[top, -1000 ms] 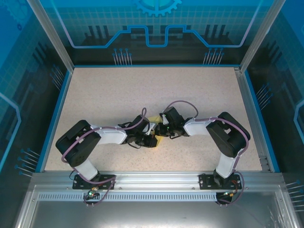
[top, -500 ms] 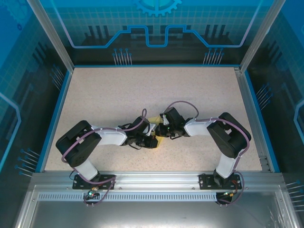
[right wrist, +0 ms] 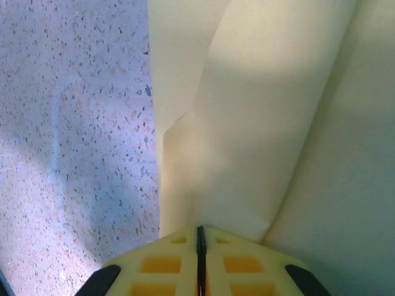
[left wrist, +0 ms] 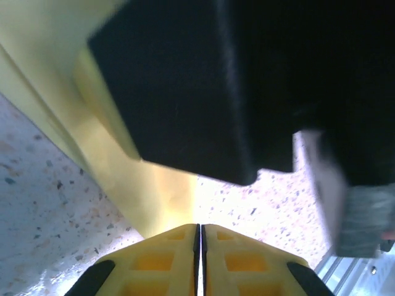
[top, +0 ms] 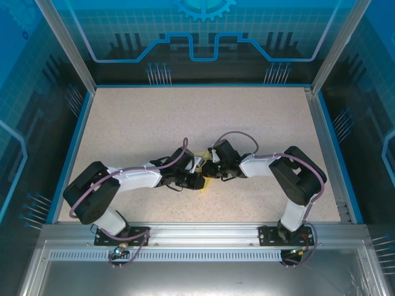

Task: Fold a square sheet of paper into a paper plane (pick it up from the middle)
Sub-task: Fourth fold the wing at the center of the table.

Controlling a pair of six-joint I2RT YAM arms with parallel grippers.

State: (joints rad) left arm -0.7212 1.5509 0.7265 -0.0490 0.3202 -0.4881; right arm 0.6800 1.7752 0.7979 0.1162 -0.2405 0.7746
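Landmark: grey aluminium rail (top: 203,231) at the near edge. Just beyond its middle, on the speckled beige table (top: 154,123), we find the thin yellow square sheet of paper (right wrist: 259,123), partly folded, its layers overlapping. Left gripper (left wrist: 199,227), beyond the rail and left of its middle: jaws pressed to a hairline slit at the paper's edge; pinched or not, we cannot tell. Right gripper (right wrist: 199,229), right of the rail's middle and slightly farther: jaws closed on a paper fold. We judge a crease is being set: hold one side firm, press along the fold, avoid tugging apart
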